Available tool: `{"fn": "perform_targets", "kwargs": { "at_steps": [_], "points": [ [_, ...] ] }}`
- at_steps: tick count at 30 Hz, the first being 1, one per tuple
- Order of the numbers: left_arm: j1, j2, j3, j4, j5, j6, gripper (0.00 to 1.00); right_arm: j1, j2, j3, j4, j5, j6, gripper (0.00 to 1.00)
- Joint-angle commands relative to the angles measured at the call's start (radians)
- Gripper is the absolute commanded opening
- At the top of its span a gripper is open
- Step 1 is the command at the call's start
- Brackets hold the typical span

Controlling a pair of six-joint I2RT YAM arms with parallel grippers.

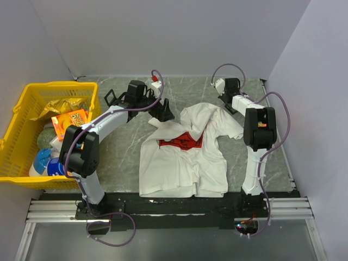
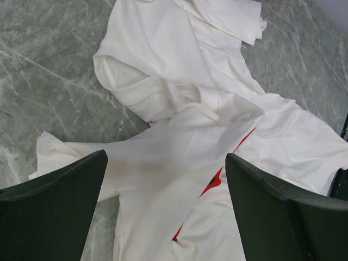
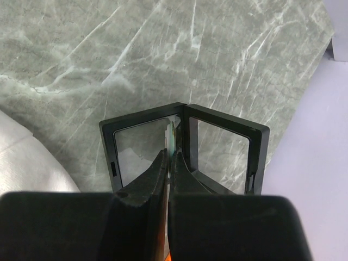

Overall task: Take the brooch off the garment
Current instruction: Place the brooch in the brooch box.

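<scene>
The white T-shirt (image 1: 179,163) lies crumpled on the marble table, folded over so only part of its red print (image 1: 182,141) shows. In the left wrist view the shirt (image 2: 163,109) fills the frame, with slivers of red print (image 2: 215,179). My left gripper (image 1: 163,111) hovers open over the shirt's upper left, its jaws wide apart and empty (image 2: 166,179). My right gripper (image 1: 222,89) is at the back right, beyond the shirt. It is shut on a thin pale disc, the brooch (image 3: 172,133), held edge-on at an open black frame case (image 3: 185,144).
A yellow basket (image 1: 22,98) with snack packets and bottles stands at the far left. The table's right edge and wall lie close to the black case (image 3: 337,81). A corner of the shirt (image 3: 22,157) shows left of the right gripper.
</scene>
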Motion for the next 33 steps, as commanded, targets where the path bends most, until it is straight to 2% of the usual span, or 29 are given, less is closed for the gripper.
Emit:
{"fn": "perform_targets", "kwargs": {
  "at_steps": [1,33],
  "points": [
    [0.003,-0.005,-0.001,0.036,0.025,-0.01,0.96,-0.011,0.011,-0.005,0.006,-0.003,0.01,0.0],
    [0.005,0.006,-0.006,0.044,0.033,-0.016,0.96,-0.012,-0.054,-0.032,0.072,0.011,0.024,0.0]
  ]
}}
